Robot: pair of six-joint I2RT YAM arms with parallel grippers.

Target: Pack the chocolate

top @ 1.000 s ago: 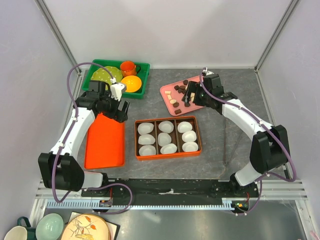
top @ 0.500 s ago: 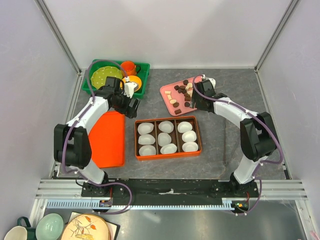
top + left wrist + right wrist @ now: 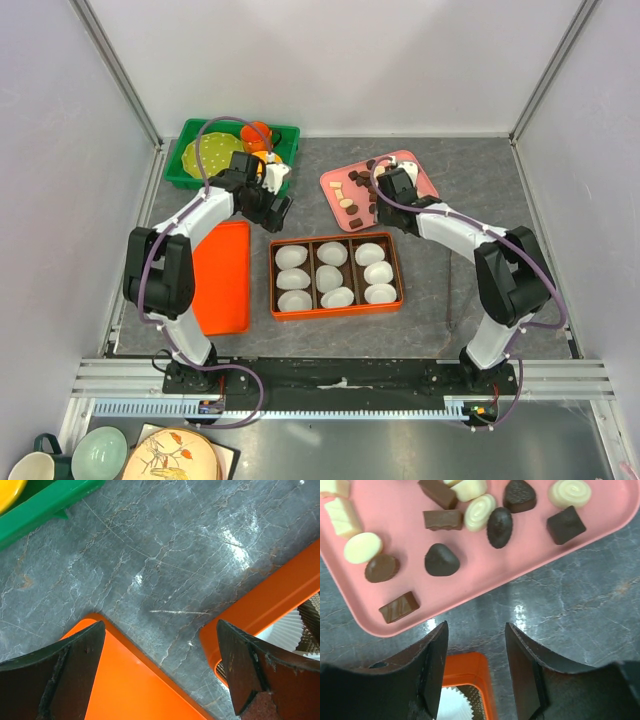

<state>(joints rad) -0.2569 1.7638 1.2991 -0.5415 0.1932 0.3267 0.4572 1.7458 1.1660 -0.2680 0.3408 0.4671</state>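
Looking at the right gripper (image 3: 476,627) first: jaws spread fairly wide w/ nothing btwn them, just the near rim of the flat pink plastic tray (image 3: 530,565) and the grey stone-look tabletop (image 3: 580,620) showing thru the gap. Everything it needs is straight ahead of the fingertips: the small dark-brown, reddish-brown and cream chocolate pieces (image 3: 499,526) are scattered on that tray, none packed yet afaict. Closest are a dark rounded piece (image 3: 442,560), ahead and a bit left of the gap, and a brown slab-shaped piece (image 3: 398,607) further left by the rim. The slab's long axis runs roughly along the closing line, so imo it'd want a wrist turn, whereas the rounded one looks grabbable as is. Behind the jaws sits a corner of the orange three-row box (image 3: 272,280) w/ white pleated paper cups (image 3: 330,275) inside. The left gripper (image 3: 160,625) is also wide open and empty, over bare table btwn the flat orange lid (image 3: 125,680) and the box, green bin (image 3: 45,505) beyond, well apart from the tray, so the right arm is def nearer.
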